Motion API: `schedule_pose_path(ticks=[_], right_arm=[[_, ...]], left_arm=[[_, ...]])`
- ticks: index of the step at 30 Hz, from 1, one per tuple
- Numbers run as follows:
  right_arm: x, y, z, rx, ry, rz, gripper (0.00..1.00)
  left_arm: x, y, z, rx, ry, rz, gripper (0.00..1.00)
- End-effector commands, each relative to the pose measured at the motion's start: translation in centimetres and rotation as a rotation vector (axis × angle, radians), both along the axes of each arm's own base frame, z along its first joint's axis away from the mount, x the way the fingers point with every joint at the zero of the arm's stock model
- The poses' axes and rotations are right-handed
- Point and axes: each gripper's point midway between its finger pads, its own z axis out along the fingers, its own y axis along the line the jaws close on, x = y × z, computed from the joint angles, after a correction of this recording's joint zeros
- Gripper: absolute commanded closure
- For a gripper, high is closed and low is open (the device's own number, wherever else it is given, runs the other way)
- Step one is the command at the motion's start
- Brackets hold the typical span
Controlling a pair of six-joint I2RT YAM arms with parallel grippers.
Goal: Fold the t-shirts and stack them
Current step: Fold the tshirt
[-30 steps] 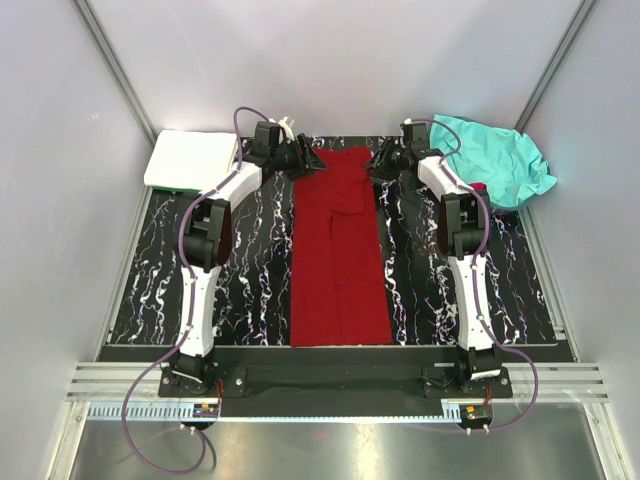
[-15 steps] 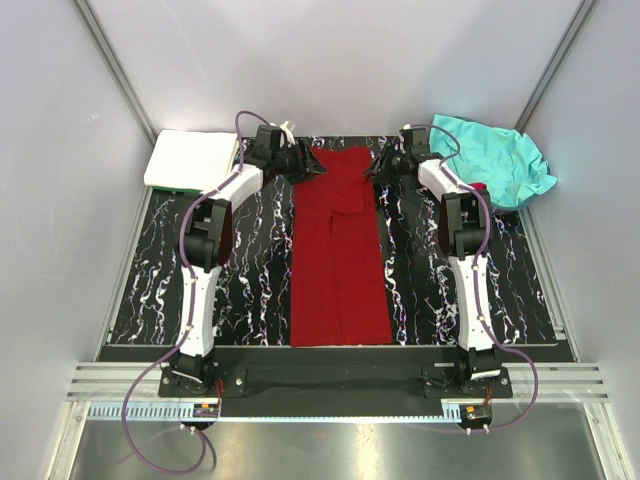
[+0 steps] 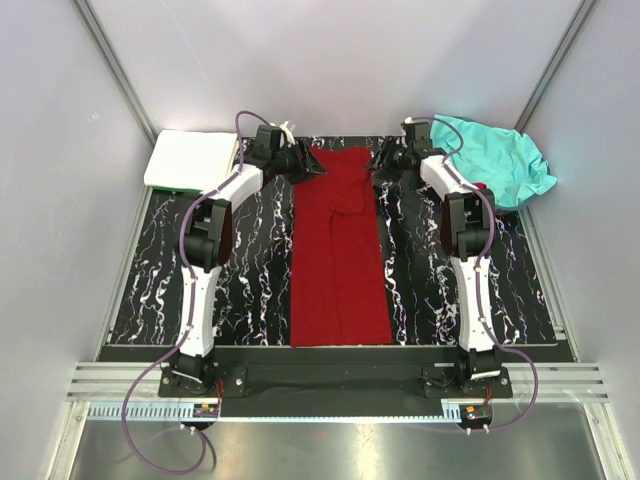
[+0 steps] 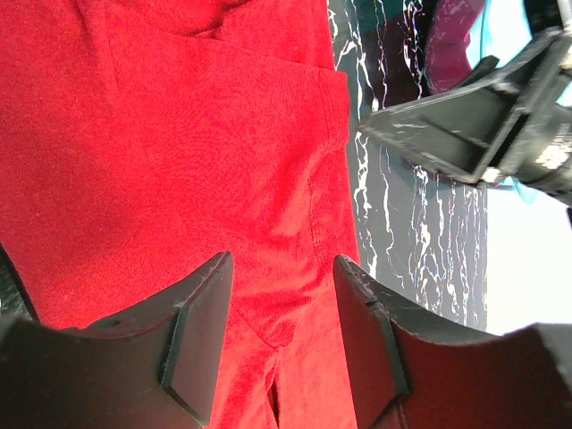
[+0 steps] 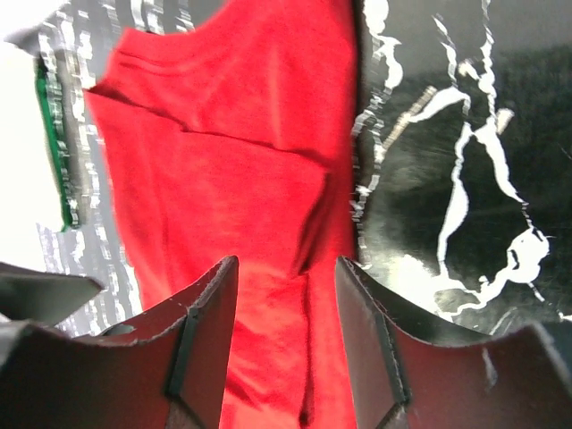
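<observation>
Cloth of the dark red t-shirt [image 4: 179, 134] shows between the left fingers [image 4: 192, 349] and the right fingers [image 5: 204, 344], both pairs apart; its edges get cut off up close.

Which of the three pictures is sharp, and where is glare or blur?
Top view: sharp, even light, glare strip along the metal ledge. Left wrist view: red shirt sharp, right edge washed out white. Right wrist view: softer, mat blurred, left edge overexposed.

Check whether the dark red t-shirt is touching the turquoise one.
Apart. The top view shows a strip of marbled mat between the dark red t-shirt and the turquoise t-shirt.
</observation>
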Motion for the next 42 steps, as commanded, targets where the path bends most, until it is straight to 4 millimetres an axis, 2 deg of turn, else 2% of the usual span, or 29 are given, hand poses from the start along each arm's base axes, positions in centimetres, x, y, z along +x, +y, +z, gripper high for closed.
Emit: schedule_pose_path(ticks=[1,8,25,37,42], right_arm=[[0.4,-0.2,6.0,0.014,-0.109,0.0,0.45],[0.1,0.6,4.3,0.07,-0.061,0.0,0.52],[0.3,1.2,1.4,0.138,-0.004,-0.017,0.61],[-0.1,1.0,1.0,0.129,0.004,-0.024,0.6],[0.1,1.2,0.2,0.136,0.016,-0.018,0.59]], left_arm=[[0.4,-0.2,2.7,-0.032,-0.067,-0.018,0.47],[0.4,-0.1,2.4,-0.031,-0.059,-0.013,0.48],[0.6,0.5,2.3,-0.044,-0.053,-0.004,0.49],[0.8,0.8,2.0,-0.045,-0.049,-0.003,0.5],[0.9,0.8,2.0,-0.048,-0.049,-0.005,0.5]])
